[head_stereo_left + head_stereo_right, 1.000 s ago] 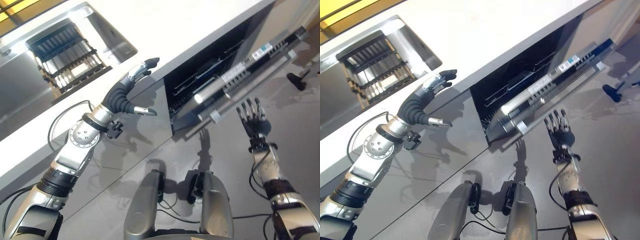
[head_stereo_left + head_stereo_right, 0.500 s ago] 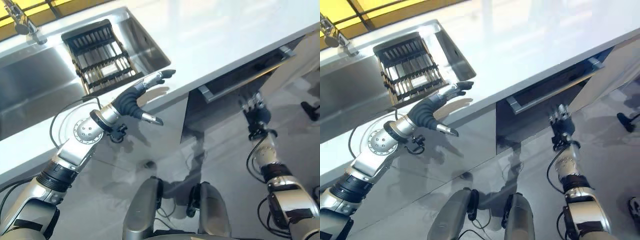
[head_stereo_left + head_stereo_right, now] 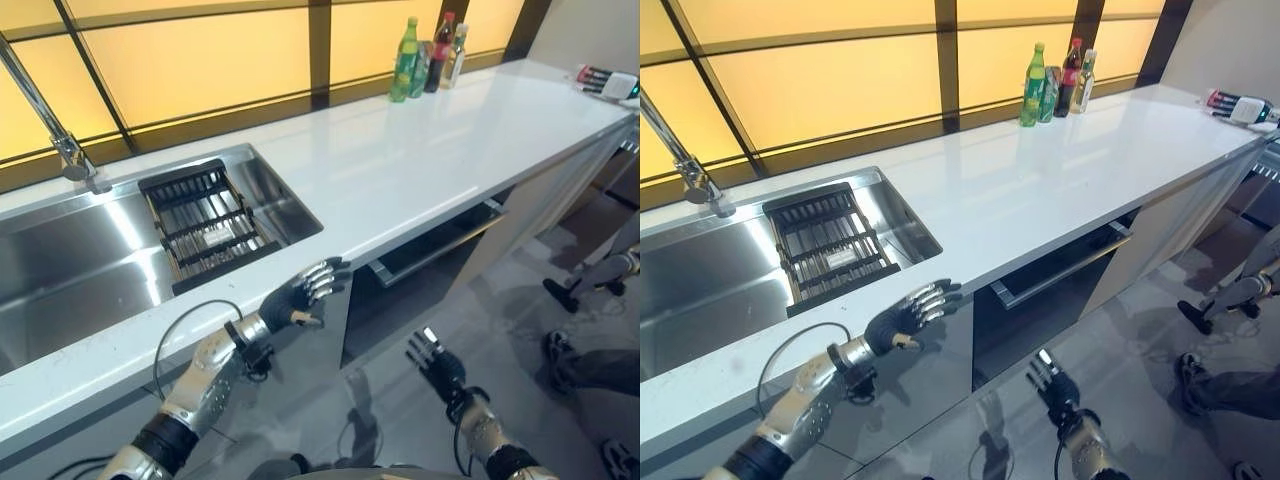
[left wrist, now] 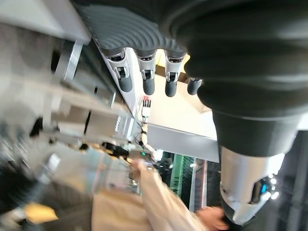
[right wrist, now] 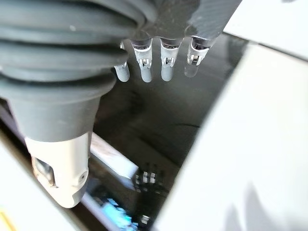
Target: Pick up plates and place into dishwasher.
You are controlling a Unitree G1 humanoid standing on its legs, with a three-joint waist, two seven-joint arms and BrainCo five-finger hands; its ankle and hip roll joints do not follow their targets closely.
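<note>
The dishwasher [image 3: 432, 250] sits under the white counter [image 3: 400, 170], its door ajar at the top with the long handle [image 3: 1055, 267] standing out. My left hand [image 3: 297, 301] is open, fingers spread, in the air just in front of the counter's edge, left of the dishwasher. Lower down, my right hand [image 3: 436, 361] is open with straight fingers [image 5: 153, 68], in front of the dishwasher's dark front and holding nothing. In the left wrist view the fingers [image 4: 147, 81] are straight too.
A steel sink [image 3: 60, 260] with a black rack [image 3: 205, 225] and a faucet [image 3: 68, 150] lies at the left. Bottles [image 3: 425, 55] stand at the counter's back, another robot's hand [image 3: 610, 82] at its far right. A person's legs and shoes [image 3: 565, 350] are on the floor at the right.
The whole view has swung up from the floor and cabinet fronts to the counter and window. Both hands stay open, the left by the counter edge, the right before the dishwasher.
</note>
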